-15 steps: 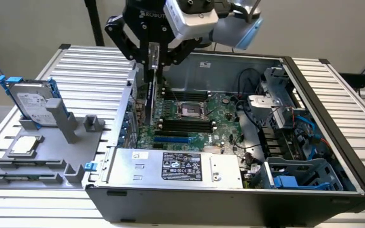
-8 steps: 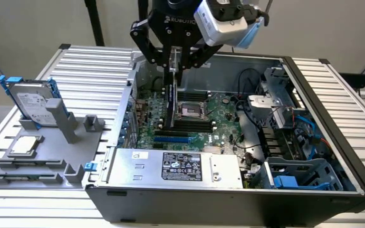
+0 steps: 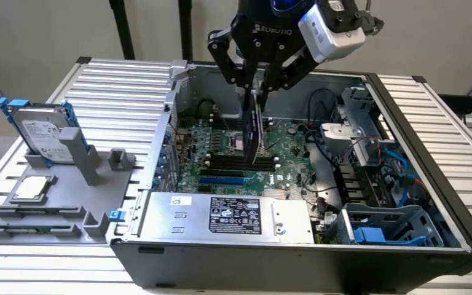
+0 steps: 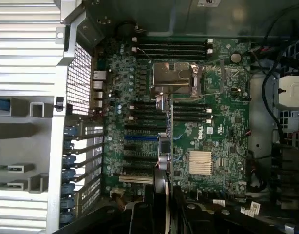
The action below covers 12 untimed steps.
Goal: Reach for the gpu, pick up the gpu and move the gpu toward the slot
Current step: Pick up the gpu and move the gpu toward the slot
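Inside the open case (image 3: pixel 432 203), the gripper (image 3: pixel 257 83) clamps the gpu (image 3: pixel 254 126) edge-on above the motherboard (image 3: pixel 289 144). A slight tilt could, I judge, snag neighbouring slots.

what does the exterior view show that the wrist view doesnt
Exterior view alone: the tool seen from outside, gripping the gpu by its upper edge so the card hangs edge-down above the motherboard; the hard drive and CPU chip on the grey fixture tray; the power supply.

Wrist view alone: the heatsink and CPU socket cover from straight above.

Both: the open computer case, the motherboard, the held gpu edge-on.
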Motion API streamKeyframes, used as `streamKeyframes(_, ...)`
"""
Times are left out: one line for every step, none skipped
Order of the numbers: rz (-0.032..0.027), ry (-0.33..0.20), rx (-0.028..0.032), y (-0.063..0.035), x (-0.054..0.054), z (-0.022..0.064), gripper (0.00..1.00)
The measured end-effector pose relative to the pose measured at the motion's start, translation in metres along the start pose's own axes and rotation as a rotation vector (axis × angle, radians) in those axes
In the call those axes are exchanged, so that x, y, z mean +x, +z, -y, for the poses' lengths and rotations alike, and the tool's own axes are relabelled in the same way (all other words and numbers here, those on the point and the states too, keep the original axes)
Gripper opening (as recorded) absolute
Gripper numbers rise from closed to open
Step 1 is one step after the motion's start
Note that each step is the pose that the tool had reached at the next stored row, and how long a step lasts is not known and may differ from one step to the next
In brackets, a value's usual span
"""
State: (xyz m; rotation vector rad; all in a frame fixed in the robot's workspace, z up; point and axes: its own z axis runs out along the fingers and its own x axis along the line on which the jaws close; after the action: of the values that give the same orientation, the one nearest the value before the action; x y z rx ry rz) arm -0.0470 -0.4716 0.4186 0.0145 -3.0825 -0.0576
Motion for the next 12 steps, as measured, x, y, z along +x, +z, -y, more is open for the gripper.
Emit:
streamKeyframes(0.0000, 0.000, -0.0001, 0.0001, -0.005, -0.0010, 0.26)
streamKeyframes(0.0001, 0.000, -0.0001, 0.0001, -0.009, -0.0022, 0.26)
streamKeyframes(0.0000, 0.000, 0.0000, 0.0000, -0.014, -0.0035, 0.26)
streamKeyframes(0.0000, 0.000, 0.0001, 0.0000, -0.018, -0.0052, 0.26)
streamKeyframes(0.0000, 0.000, 0.0003, 0.0001, -0.021, -0.0073, 0.26)
streamKeyframes(0.0000, 0.000, 0.0009, 0.0002, -0.025, -0.0098, 0.26)
streamKeyframes(0.0000, 0.000, 0.0014, 0.0003, -0.028, -0.0124, 0.26)
streamKeyframes(0.0000, 0.000, 0.0018, 0.0004, -0.030, -0.0155, 0.26)
streamKeyframes(0.0000, 0.000, 0.0022, 0.0005, -0.031, -0.0181, 0.26)
streamKeyframes(-0.0001, 0.000, 0.0027, 0.0004, -0.031, -0.0191, 0.26)
streamKeyframes(0.0000, 0.000, 0.0026, 0.0005, -0.031, -0.0192, 0.26)
streamKeyframes(0.0000, 0.000, 0.0025, 0.0005, -0.031, -0.0192, 0.26)
